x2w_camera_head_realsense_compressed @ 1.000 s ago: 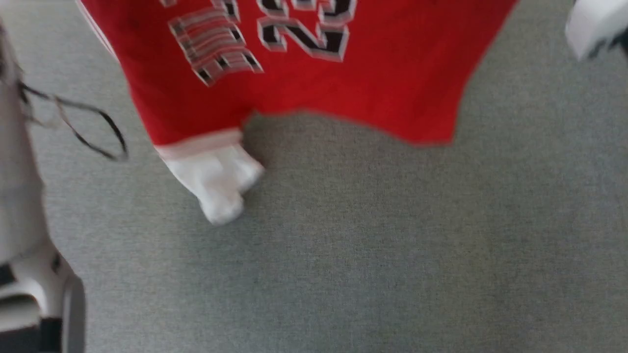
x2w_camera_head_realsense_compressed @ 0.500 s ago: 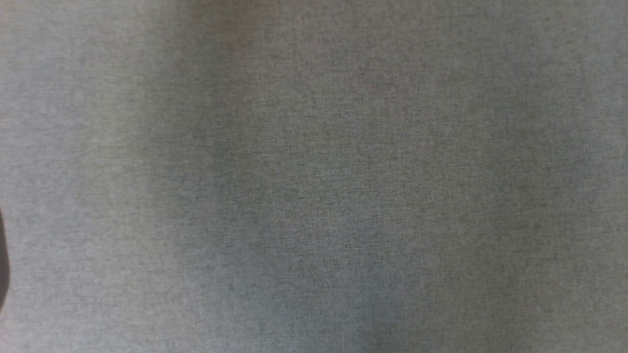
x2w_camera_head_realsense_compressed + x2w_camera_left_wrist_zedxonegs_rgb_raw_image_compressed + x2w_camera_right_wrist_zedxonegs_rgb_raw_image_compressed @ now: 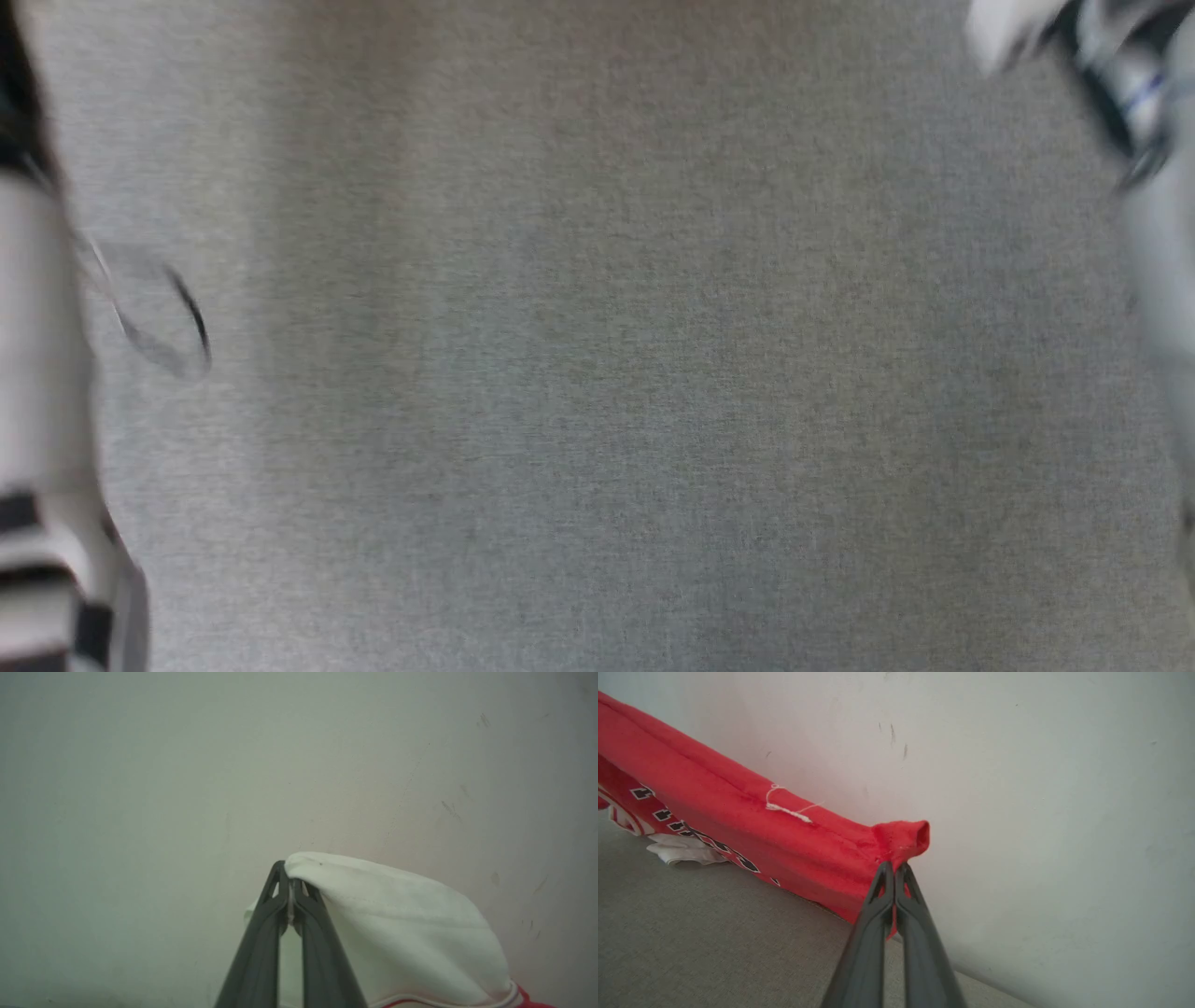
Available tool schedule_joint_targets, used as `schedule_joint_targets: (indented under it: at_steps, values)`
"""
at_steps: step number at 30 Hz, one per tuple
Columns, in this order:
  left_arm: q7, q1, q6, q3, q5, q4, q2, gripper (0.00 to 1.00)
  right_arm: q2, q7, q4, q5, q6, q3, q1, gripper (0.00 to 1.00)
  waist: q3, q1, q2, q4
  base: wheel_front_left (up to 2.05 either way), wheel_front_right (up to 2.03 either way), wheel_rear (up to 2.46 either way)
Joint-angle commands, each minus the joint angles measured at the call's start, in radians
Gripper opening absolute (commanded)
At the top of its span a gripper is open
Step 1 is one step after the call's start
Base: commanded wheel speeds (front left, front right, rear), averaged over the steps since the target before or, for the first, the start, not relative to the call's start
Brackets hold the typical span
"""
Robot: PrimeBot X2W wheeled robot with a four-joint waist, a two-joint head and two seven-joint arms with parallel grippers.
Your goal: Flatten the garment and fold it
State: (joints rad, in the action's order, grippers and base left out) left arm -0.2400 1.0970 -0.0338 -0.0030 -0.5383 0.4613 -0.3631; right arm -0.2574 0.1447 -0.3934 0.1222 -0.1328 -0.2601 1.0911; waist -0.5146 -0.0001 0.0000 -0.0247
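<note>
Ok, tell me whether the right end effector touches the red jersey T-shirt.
Touching. The right wrist view shows the right end effector shut on a corner of the red jersey T-shirt, red cloth pinched between its jaws.

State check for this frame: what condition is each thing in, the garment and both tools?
garment: held up, hanging from both tools, neither flat nor folded.
left tool: shut on the garment's white sleeve.
right tool: shut on a red corner of the garment.
</note>
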Motion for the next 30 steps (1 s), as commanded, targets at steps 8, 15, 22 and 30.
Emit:
schedule_joint_targets:
  at_steps: [8, 15, 22, 30]
  values:
    - [0.260, -0.515, 0.051, -0.132, -0.019, -0.119, 0.010, 0.00, -0.009, 0.020, 0.071, 0.116, 0.002, 0.004, -0.361, 0.00, 0.183, 0.0001, 0.0000, -0.055, 0.00, 0.00, 0.00]
    - [0.468, -0.898, 0.015, -0.151, -0.126, -0.354, 0.007, 0.00, 0.009, 0.070, 0.180, 0.143, 0.002, 0.114, -0.642, 0.00, 0.272, 0.0001, 0.0000, -0.081, 0.00, 0.00, 0.00]
    - [0.539, -1.111, -0.038, -0.147, -0.169, -0.476, 0.002, 0.00, 0.049, 0.109, 0.251, 0.095, 0.002, 0.188, -0.831, 0.00, 0.330, 0.0001, 0.0000, -0.089, 0.00, 0.00, 0.00]
    - [0.564, -1.325, -0.114, -0.155, -0.140, -0.559, -0.017, 0.00, 0.117, 0.143, 0.310, 0.035, 0.002, 0.296, -1.046, 0.00, 0.380, 0.0001, 0.0000, -0.093, 0.00, 0.00, 0.00]
